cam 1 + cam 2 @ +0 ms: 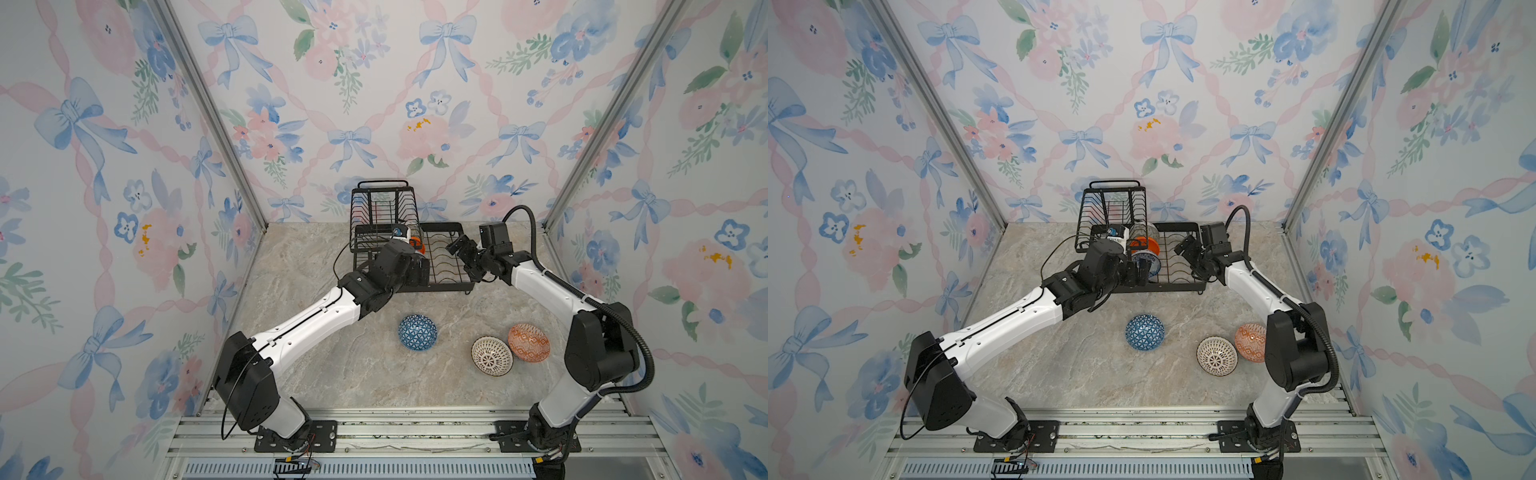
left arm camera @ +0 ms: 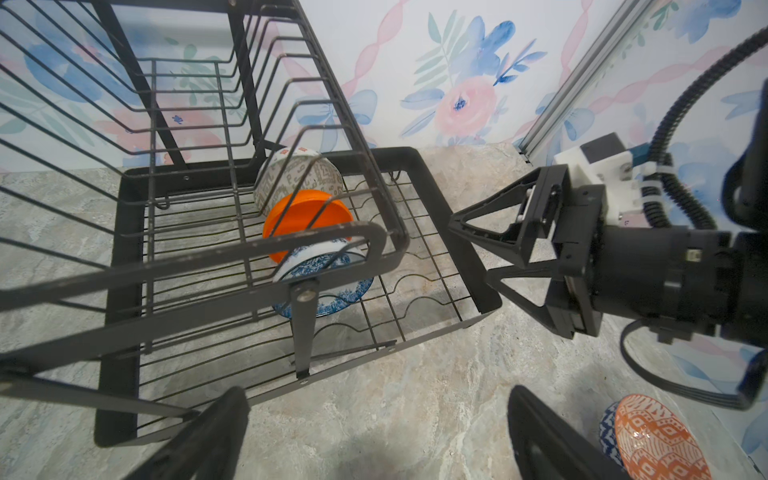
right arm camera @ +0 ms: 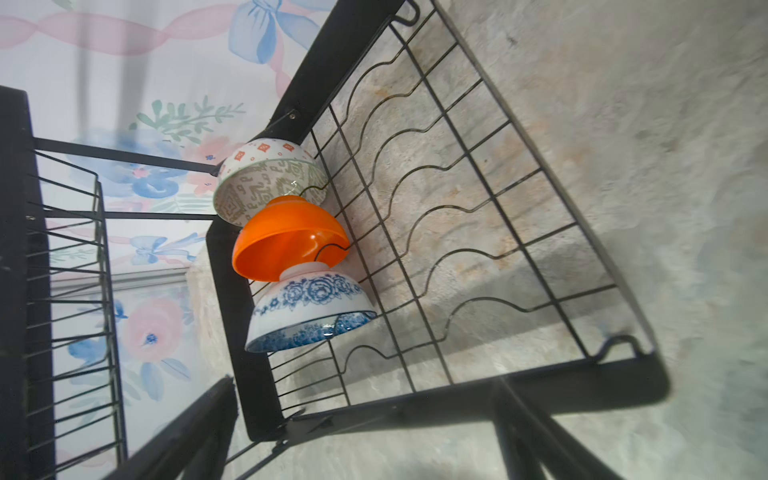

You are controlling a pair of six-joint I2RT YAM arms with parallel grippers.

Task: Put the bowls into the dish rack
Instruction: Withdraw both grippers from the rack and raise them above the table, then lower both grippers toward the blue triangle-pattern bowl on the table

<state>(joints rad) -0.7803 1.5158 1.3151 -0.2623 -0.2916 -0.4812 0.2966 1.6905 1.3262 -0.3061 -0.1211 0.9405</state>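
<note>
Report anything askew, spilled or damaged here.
Nothing spilled or damaged. On the table, the lattice bowl and orange-red bowl sit tilted, rims apparently touching; the three bowls in the dish rack stand on edge.

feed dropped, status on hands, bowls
Left hand, right hand open, empty. In rack: green bowl, orange bowl, floral bowl. On table: triangle bowl, lattice bowl, orange-red bowl. Nothing blocking.

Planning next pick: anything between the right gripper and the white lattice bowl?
Nothing visible. From the open right gripper at the right edge of the dish rack, bare table runs to the white lattice bowl. The orange-red patterned bowl sits close beside it, off the path.
</note>
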